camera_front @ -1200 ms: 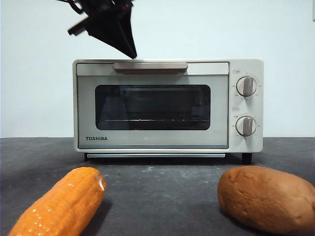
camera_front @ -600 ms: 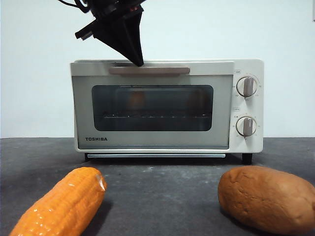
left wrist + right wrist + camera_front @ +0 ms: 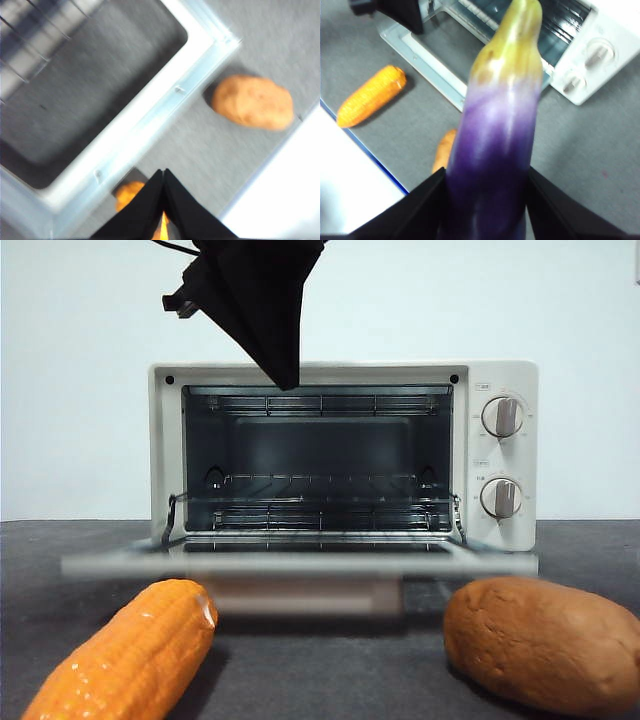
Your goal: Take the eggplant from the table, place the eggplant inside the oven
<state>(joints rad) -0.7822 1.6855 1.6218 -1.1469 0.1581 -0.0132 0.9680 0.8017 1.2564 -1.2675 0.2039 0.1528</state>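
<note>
Front view: the oven (image 3: 342, 455) is seen mid-frame with its door (image 3: 300, 565) dropped flat and blurred, the rack inside exposed. A dark pincer (image 3: 285, 375) hangs from the upper left, its tip over the oven's top edge. A corn cob (image 3: 125, 655) lies lower left and a brown lump (image 3: 545, 640) lower right on the worktop (image 3: 320, 680).

Left wrist view: the left pincer (image 3: 163, 175) is clenched to a point, empty, above the open door.

Right wrist view: the eggplant (image 3: 497, 140) is gripped by the right pincer (image 3: 487, 200), held above the worktop, stem end toward the oven.
</note>
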